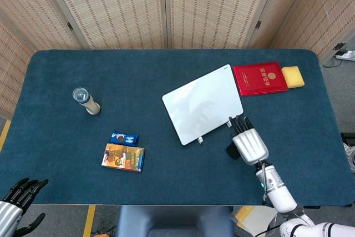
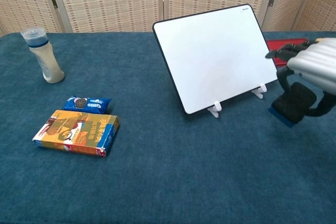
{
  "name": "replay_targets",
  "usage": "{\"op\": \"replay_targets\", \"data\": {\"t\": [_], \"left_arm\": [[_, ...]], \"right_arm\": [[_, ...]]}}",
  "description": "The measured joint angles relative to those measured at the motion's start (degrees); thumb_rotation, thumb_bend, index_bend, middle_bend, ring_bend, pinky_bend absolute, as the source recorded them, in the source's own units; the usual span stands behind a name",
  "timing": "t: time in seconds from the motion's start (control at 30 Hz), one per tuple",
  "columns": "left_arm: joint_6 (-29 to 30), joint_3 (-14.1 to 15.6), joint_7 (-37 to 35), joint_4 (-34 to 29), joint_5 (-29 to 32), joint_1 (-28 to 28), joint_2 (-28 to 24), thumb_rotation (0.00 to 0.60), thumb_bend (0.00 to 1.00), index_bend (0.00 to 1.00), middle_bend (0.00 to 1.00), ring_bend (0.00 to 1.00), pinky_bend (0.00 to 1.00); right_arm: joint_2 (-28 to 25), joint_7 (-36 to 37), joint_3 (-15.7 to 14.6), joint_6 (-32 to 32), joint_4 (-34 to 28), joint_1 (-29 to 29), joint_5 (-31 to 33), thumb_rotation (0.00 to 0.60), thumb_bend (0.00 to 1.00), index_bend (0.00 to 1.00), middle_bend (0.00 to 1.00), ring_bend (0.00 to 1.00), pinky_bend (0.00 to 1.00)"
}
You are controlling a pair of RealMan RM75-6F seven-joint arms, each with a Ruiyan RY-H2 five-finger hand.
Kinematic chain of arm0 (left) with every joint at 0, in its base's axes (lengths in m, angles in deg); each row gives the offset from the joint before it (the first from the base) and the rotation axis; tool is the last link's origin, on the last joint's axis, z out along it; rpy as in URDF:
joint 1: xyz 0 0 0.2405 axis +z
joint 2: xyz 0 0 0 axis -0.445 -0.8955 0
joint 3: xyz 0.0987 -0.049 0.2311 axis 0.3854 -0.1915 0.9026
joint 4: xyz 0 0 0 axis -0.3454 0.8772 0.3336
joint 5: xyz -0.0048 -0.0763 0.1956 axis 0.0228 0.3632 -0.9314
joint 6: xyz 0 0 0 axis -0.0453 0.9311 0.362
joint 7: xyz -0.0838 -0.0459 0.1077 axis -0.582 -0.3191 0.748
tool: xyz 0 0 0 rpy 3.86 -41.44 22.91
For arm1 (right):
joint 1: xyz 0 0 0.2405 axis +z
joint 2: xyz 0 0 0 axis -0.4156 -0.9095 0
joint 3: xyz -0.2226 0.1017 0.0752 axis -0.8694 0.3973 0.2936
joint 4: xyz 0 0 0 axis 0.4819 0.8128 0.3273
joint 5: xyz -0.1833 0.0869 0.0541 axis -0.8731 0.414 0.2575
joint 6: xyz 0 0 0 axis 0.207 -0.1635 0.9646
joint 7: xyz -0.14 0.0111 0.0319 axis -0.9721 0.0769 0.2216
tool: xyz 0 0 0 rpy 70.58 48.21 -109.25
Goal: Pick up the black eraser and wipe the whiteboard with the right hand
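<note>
The whiteboard [image 1: 202,104] [image 2: 215,56] stands tilted on two small white feet at the table's middle right. My right hand [image 1: 249,144] [image 2: 311,71] holds the black eraser [image 2: 293,103] [image 1: 232,150], which has a blue underside, lifted off the cloth. In the chest view it hangs just right of the board's lower right corner, with the thumb hooked under the eraser and the fingers pointing toward the board. My left hand [image 1: 21,192] shows only at the bottom left of the head view, off the table, fingers spread and holding nothing.
A red booklet [image 1: 259,78] and a yellow sponge [image 1: 293,76] lie behind the board at the far right. On the left of the blue table [image 1: 166,181] are a small bottle [image 1: 85,100], an Oreo pack [image 1: 124,137] and a snack box [image 1: 123,157].
</note>
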Motion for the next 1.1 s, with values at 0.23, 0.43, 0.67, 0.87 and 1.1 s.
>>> {"op": "replay_targets", "data": {"t": [0.23,0.43,0.67,0.87,1.1], "left_arm": [[-0.6,0.1,-0.4,-0.1,0.2,-0.3,-0.1,0.600,0.35,0.04,0.23,0.19,0.16],[-0.8,0.1,-2.3,0.1,0.6,-0.6,-0.6,0.600,0.35,0.04,0.23,0.19,0.16],[-0.3,0.3,-4.1,0.6,0.5,-0.7,-1.0,0.600,0.35,0.04,0.23,0.19,0.16],[-0.8,0.4,-4.9,0.8,0.7,-1.0,-1.1,0.600,0.35,0.04,0.23,0.19,0.16],[-1.4,0.3,-5.5,0.7,1.4,-1.2,-1.3,0.600,0.35,0.05,0.23,0.20,0.16]], "right_arm": [[7.3,-1.2,4.7,4.3,4.8,2.0,-0.9,0.600,0.18,0.62,0.11,0.07,0.16],[16.4,-3.5,7.6,6.7,14.6,5.5,-2.4,0.600,0.18,0.62,0.10,0.06,0.15],[25.0,-3.9,10.0,7.5,25.3,9.5,-3.0,0.600,0.18,0.62,0.10,0.06,0.15],[29.7,-1.9,11.7,6.7,33.9,12.2,-2.4,0.600,0.18,0.62,0.10,0.06,0.15],[34.4,2.2,13.1,5.9,43.0,15.2,-2.1,0.600,0.18,0.59,0.10,0.05,0.15]]}}
